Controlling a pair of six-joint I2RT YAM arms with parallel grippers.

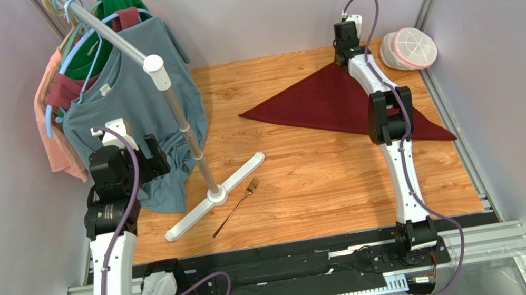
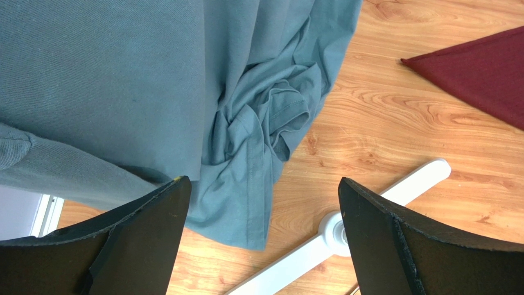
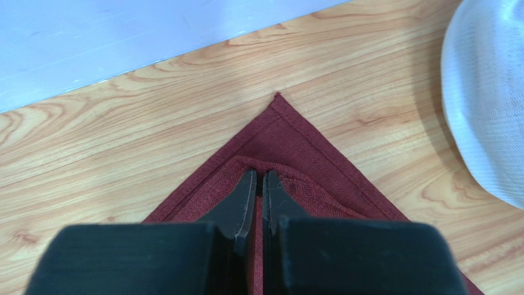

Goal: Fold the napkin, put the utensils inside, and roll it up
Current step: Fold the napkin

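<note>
The dark red cloth napkin looks soft, limp and light. It lies as a folded triangle far right on the wooden surface and is best pinched at a corner. The right hand is clenched on its far corner; the left hand is released.

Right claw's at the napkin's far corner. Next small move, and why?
Probably open the right claw and lift off: the napkin already lies as a triangle, its pinched top corner almost over the lower one. The fork lies untouched.
</note>
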